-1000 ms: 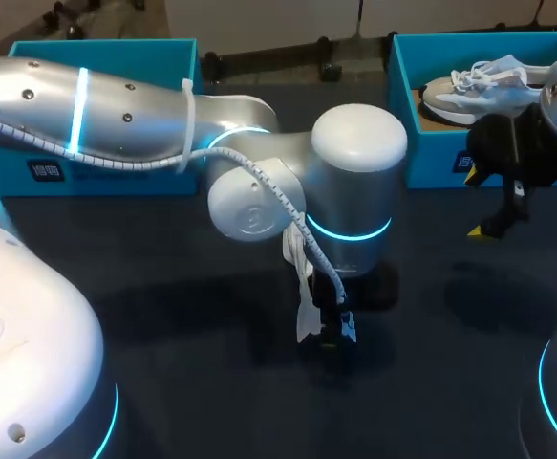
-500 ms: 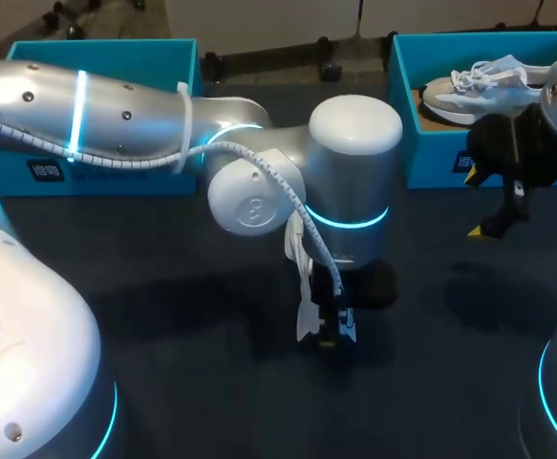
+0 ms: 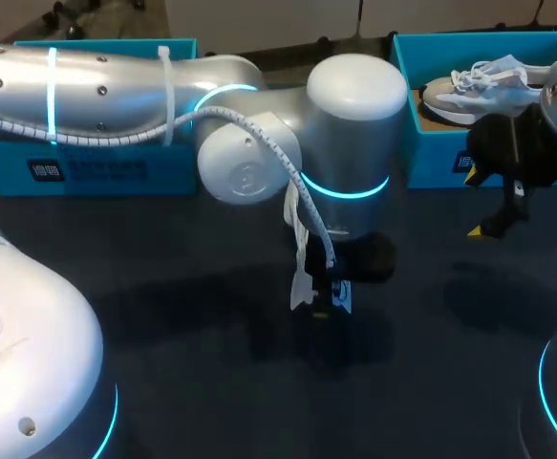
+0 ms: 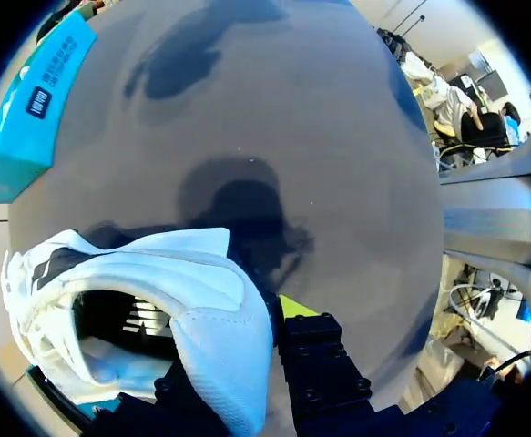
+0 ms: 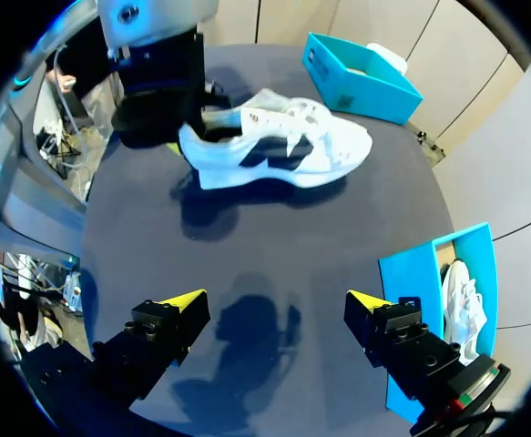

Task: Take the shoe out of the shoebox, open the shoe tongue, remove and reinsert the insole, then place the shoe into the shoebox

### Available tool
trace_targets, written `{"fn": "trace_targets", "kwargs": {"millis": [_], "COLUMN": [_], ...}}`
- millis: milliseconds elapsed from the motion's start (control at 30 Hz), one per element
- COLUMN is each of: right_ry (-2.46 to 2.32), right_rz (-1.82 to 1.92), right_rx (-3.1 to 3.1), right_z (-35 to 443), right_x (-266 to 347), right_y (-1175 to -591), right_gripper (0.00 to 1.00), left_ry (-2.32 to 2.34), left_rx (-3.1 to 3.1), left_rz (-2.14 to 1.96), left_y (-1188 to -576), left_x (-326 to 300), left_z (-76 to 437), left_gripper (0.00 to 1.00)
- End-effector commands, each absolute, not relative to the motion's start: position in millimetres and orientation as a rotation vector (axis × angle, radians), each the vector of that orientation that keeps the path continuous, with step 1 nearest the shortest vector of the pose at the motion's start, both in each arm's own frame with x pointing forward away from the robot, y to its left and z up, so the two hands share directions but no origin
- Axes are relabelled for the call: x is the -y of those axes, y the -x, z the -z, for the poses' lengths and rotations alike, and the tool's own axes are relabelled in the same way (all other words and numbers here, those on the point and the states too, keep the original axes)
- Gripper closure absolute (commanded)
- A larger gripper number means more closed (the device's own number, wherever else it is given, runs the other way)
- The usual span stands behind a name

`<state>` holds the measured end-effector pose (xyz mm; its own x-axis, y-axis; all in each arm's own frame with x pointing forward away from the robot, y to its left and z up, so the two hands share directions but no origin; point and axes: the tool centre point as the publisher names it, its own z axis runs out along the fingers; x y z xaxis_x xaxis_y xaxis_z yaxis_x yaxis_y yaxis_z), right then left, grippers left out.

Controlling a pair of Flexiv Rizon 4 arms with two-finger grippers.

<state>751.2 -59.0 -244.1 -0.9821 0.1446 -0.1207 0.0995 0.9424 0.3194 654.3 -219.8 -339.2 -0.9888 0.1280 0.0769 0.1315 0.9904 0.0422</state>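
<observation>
A white shoe [image 5: 283, 141] with black side marks hangs a little above the dark table, its shadow under it. My left gripper [image 5: 178, 137] is shut on its heel collar. In the left wrist view the shoe [image 4: 156, 291] has its opening facing the camera, and the gripper [image 4: 247, 350] pinches the heel rim, with one yellow tip [image 4: 292, 305] showing. In the head view my left gripper [image 3: 324, 301] is at the table's middle, and the arm hides the shoe. My right gripper [image 5: 279, 305] stands open and empty; the head view has it [image 3: 498, 206] by the right shoebox [image 3: 431, 143].
The right teal shoebox [image 5: 429, 291] holds a second white shoe [image 3: 483, 81]. A left teal shoebox [image 3: 96, 167] stands at the back left, seen also beyond the held shoe [image 5: 356, 77]. Bare dark table [image 3: 431, 363] lies between the two grippers.
My left arm has risen and drawn back from the front edge, carrying the shoe by its heel. The right arm has not moved.
</observation>
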Motion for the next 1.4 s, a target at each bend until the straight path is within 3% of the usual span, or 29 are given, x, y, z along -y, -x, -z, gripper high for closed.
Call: {"fn": "trace_targets", "kwargs": {"millis": [33,700,1400], "right_ry": [-0.187,-0.187,-0.187], "right_rz": [-0.473,-0.473,-0.473], "right_rx": [-2.955,-2.955,-2.955], "right_z": [244.9,244.9,244.9], "right_x": [58.8,58.8,58.8], "right_y": [-750.8,-750.8,-750.8], "right_gripper": [0.00,0.00,0.00], "left_ry": [0.206,0.347,0.389], "left_rx": [3.083,2.992,2.978], "left_rz": [0.057,-0.026,-0.065], "left_y": [-653.5,-645.1,-654.2], "left_x": [207.5,194.4,186.4], "left_z": [300.4,212.6,174.2], "left_gripper": [1.00,1.00,1.00]}}
